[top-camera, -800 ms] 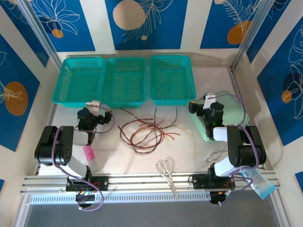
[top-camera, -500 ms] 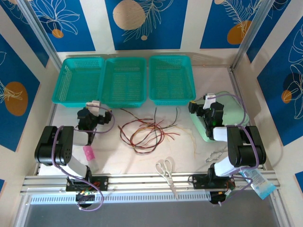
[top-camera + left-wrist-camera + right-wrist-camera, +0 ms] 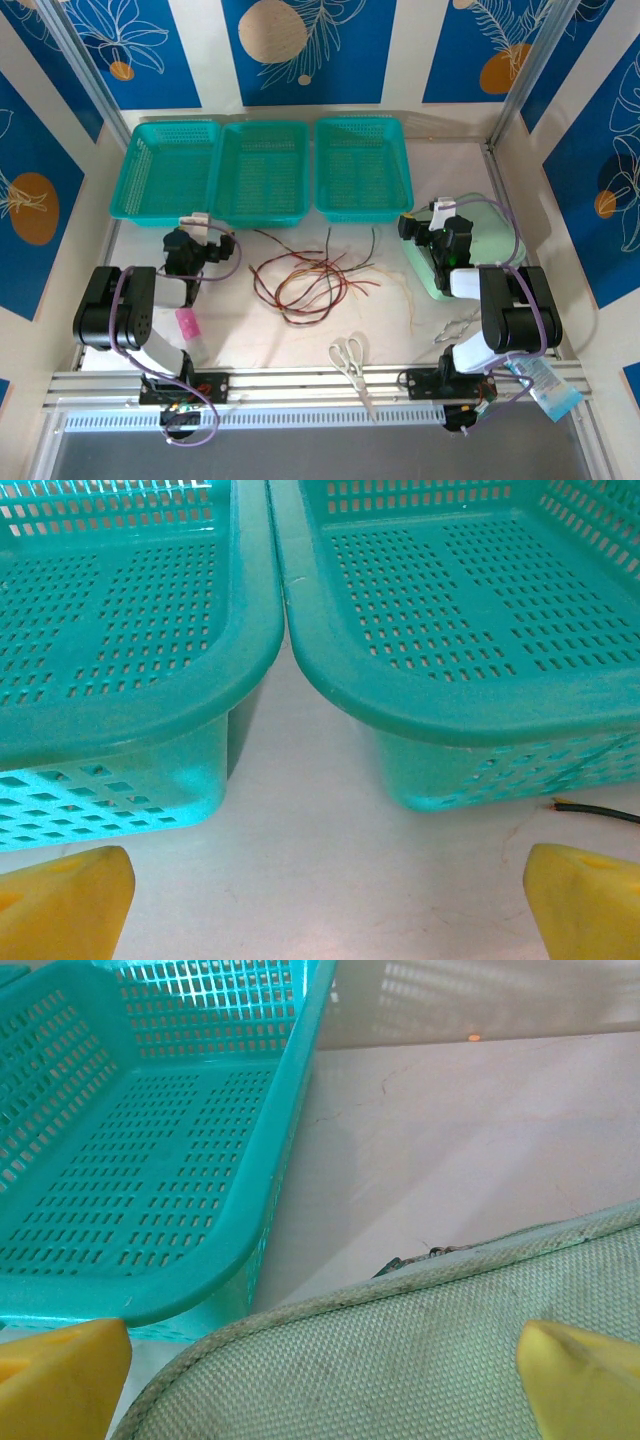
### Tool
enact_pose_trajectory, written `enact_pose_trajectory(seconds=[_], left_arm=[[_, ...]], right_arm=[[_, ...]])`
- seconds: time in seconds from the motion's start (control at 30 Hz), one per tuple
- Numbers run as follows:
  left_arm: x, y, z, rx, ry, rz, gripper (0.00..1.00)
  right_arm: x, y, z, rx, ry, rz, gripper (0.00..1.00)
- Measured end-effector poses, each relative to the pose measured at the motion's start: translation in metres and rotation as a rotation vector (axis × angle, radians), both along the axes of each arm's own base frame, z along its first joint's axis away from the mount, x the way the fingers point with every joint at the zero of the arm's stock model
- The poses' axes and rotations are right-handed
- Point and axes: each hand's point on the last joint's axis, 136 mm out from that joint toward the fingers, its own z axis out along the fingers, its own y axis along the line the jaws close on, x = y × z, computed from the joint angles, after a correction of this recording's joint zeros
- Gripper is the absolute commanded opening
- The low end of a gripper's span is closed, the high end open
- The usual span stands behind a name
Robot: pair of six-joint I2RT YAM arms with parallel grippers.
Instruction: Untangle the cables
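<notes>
The cables (image 3: pixel 310 275) lie in a loose tangle of red, dark brown, black and tan wires on the table's middle, below the centre tray. To their left my left gripper (image 3: pixel 198 224) stands open, its yellow fingertips (image 3: pixel 65 900) wide apart over bare table, nothing between them. One dark cable end (image 3: pixel 595 812) shows at the right in the left wrist view. My right gripper (image 3: pixel 418 222) stands open to the right of the tangle, yellow fingertips (image 3: pixel 580 1380) apart above a pale green woven pouch (image 3: pixel 400 1360), holding nothing.
Three teal perforated trays (image 3: pixel 262 170) line the back of the table. Scissors (image 3: pixel 350 358) lie near the front rail. A pink tag (image 3: pixel 187 322) lies beside the left arm, pale thin strands (image 3: pixel 405 290) right of the tangle, a blue-white packet (image 3: pixel 548 385) at front right.
</notes>
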Motion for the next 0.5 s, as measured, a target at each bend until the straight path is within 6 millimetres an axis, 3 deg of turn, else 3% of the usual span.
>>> enact_pose_trajectory(seconds=[0.23,0.4,0.5], left_arm=[[-0.003,0.001,0.005,0.000,-0.036,0.003,0.99],[-0.035,0.003,0.002,0.003,-0.093,0.016,0.99],[-0.047,0.009,0.010,0.012,-0.134,0.046,0.99]], right_arm=[[0.000,-0.001,0.000,0.002,-0.001,0.000,0.99],[-0.011,0.000,0.003,0.001,-0.008,0.001,0.99],[-0.023,0.004,0.016,0.000,-0.030,0.011,0.99]])
